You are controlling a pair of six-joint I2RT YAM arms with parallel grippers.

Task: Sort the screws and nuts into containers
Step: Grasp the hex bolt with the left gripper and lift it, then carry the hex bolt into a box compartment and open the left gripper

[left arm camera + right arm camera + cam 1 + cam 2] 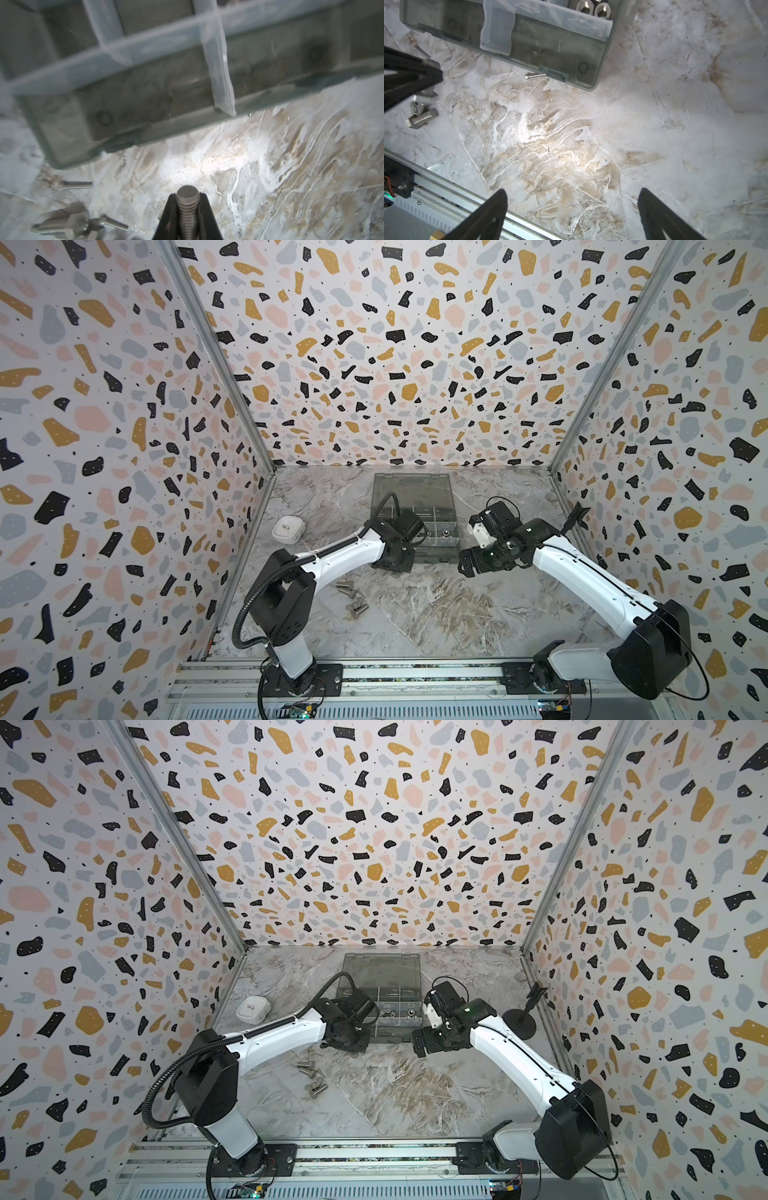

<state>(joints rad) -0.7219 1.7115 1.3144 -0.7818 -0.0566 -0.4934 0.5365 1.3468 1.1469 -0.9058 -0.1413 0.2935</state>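
Organiser box (pixel 187 122) sat mid-tabletop toward the back edge, its front compartments (pixel 135 99) dead ahead of my left gripper (pixel 187 196), which pinched a screw (pixel 188 209) lengthwise, shaft end pointing at them, while my right gripper (pixel 573 190) hung wide open and empty.

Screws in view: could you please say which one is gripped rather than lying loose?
The thick threaded screw clamped in the left end effector; the other screws lie loose on the marble tabletop.
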